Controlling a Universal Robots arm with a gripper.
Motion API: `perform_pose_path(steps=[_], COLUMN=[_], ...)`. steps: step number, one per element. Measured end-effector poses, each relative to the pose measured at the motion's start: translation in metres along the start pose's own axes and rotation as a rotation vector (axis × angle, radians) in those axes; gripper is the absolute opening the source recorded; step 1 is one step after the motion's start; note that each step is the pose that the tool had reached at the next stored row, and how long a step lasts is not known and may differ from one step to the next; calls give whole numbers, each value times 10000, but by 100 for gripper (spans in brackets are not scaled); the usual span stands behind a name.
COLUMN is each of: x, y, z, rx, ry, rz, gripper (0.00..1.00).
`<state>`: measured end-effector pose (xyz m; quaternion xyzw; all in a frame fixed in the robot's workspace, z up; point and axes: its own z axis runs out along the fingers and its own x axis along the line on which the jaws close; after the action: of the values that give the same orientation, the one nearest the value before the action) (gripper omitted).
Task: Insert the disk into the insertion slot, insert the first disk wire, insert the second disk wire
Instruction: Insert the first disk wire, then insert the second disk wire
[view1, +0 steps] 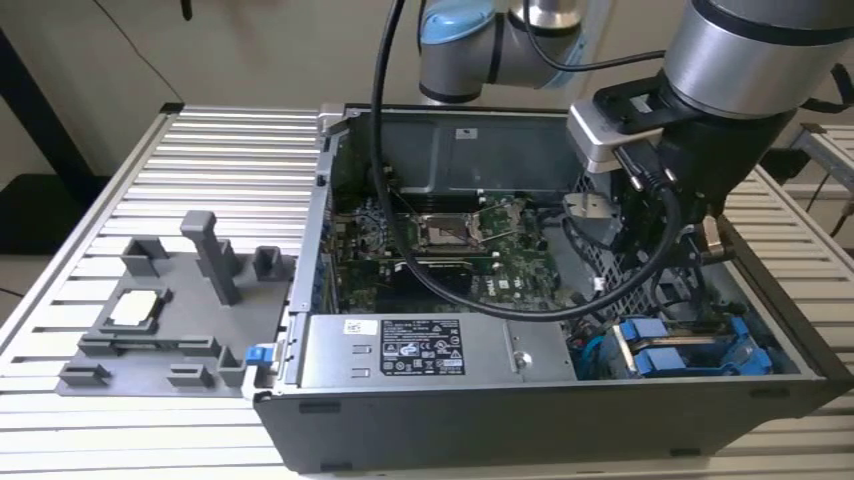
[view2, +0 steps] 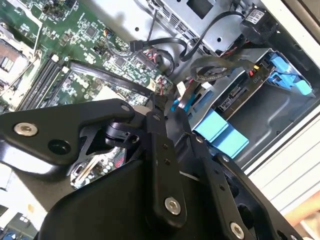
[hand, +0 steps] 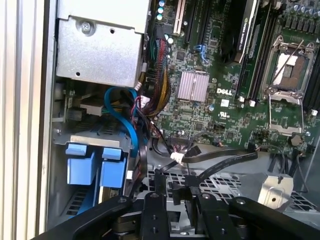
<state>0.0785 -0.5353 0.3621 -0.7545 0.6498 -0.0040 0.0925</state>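
- Slatted aluminium counter (view1: 200, 160) carries an open computer case (view1: 534, 420), lying on its side, with a grey plastic fixture (view1: 160, 320) beside it toward the exterior view's left.
- Robot arm (view1: 747, 60) reaches down into the case on the exterior view's right, a thick black cable (view1: 400, 250) looping from it across the green motherboard (view1: 454, 250).
- Gripper (hand: 175, 187) hangs inside the case above the perforated metal floor, near the drive bay; its black fingers (hand: 159, 182) stand close together, and something small and dark appears to sit between the tips, though whether they pinch it cannot be told from these angles.
- Disk (view1: 667, 355), in its bright blue carrier, sits in the drive bay at the case's front corner on the exterior view's right, beside the silver power supply (view1: 427, 350); the blue handles (hand: 95, 165) show in the first wrist view.
- Blue data cable (hand: 127, 120) curves from the motherboard side down past the bay.
- In the second wrist view, black wires (view2: 215, 67) lie across the metal drive cage close to the blue carrier tab (view2: 220, 132).
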Motion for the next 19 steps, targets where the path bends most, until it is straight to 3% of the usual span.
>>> perform_pose_path(steps=[2,3,6,14,17,19], x=[0,0,0,39,89,159], y=[0,0,0,5,10,19], z=[0,0,0,-6,-13,-23], rx=[16,32,68,66,59,56], ry=[-56,-103,-238,-240,-220,-206], rz=[7,13,28,28,26,24], gripper=[27,20,20,16,16,16])
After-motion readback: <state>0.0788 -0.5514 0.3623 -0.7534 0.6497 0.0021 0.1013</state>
